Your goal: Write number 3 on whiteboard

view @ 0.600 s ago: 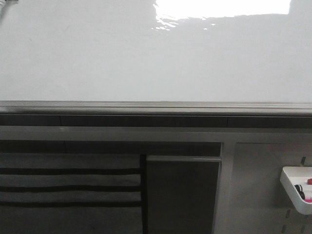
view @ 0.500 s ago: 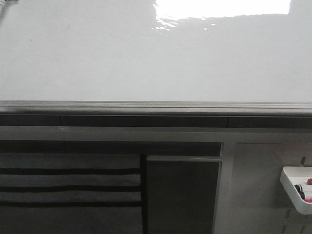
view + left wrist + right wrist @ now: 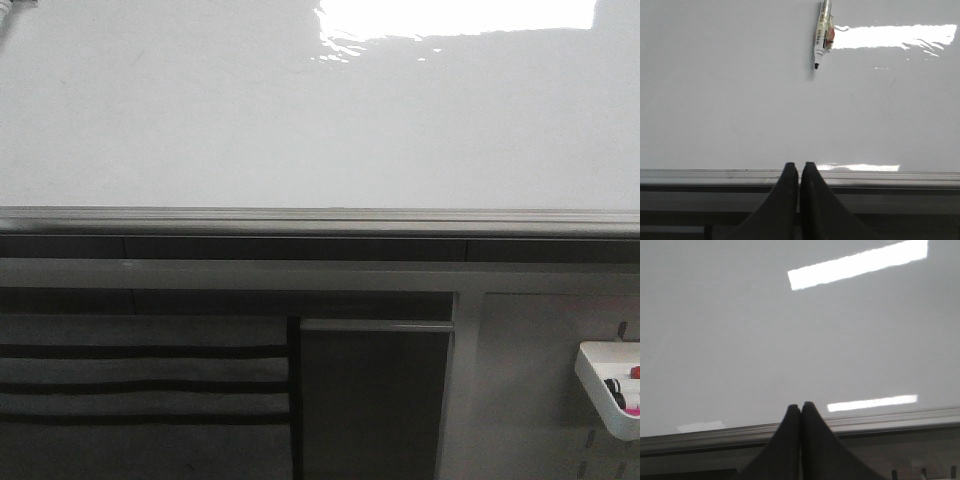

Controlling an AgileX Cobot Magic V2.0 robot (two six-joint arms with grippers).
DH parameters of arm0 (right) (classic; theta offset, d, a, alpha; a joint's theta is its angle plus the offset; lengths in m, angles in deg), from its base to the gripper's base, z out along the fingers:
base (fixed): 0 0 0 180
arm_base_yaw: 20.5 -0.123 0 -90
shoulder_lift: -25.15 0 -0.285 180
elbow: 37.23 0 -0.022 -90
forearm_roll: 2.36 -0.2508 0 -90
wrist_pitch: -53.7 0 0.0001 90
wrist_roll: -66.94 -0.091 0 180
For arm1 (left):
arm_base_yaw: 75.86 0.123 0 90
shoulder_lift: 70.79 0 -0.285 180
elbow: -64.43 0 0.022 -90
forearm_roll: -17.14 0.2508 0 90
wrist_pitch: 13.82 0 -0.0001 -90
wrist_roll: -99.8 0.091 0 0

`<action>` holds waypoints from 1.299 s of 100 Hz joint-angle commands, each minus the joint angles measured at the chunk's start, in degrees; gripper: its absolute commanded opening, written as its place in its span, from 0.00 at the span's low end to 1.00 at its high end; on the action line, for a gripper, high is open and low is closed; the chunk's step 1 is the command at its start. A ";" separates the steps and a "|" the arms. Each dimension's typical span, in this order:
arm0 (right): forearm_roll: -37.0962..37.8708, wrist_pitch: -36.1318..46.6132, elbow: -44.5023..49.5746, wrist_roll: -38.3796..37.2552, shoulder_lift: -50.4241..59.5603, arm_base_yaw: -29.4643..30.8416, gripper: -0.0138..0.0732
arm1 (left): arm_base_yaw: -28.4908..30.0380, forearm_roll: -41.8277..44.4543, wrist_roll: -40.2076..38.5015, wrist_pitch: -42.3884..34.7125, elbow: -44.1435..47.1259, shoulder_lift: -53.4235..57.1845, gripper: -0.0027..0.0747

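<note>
My left tool (image 3: 799,167) has its two dark fingers pressed together, tip against tip, with nothing between them. It sits over the silver-grey edge rail (image 3: 880,177) of the whiteboard (image 3: 740,100), apart from the board's white face. My right tool (image 3: 800,407) is the same: fingers closed flat on each other, holding nothing, poised at the rail on its side of the board.

The whiteboard fills most of the front view (image 3: 300,120), glossy white, with a bright light glare (image 3: 455,17) along its far edge. The rail (image 3: 320,217) runs straight across below it. I can find no drawn digit on the board in any of the three views; its face looks bare of strokes, apart from faint specks too small to make out.

A marker (image 3: 822,31) lies on the board in the left wrist view, well apart from my left tool. Its dark tip (image 3: 816,65) is uncapped and points toward the rail, and its barrel carries a label with a red patch (the print is too small to read). It lies just beside a long strip of glare (image 3: 895,36).

In the front view, below the board and off to the right, a small white tray (image 3: 607,385) hangs on a pegboard panel (image 3: 520,380), with dark and red items inside that I cannot identify.
</note>
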 commanded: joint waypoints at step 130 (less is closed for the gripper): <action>2.06 -21.44 -25.31 0.13 -8.99 0.26 0.07 | 0.21 -0.19 -0.49 20.16 -29.21 -9.18 0.01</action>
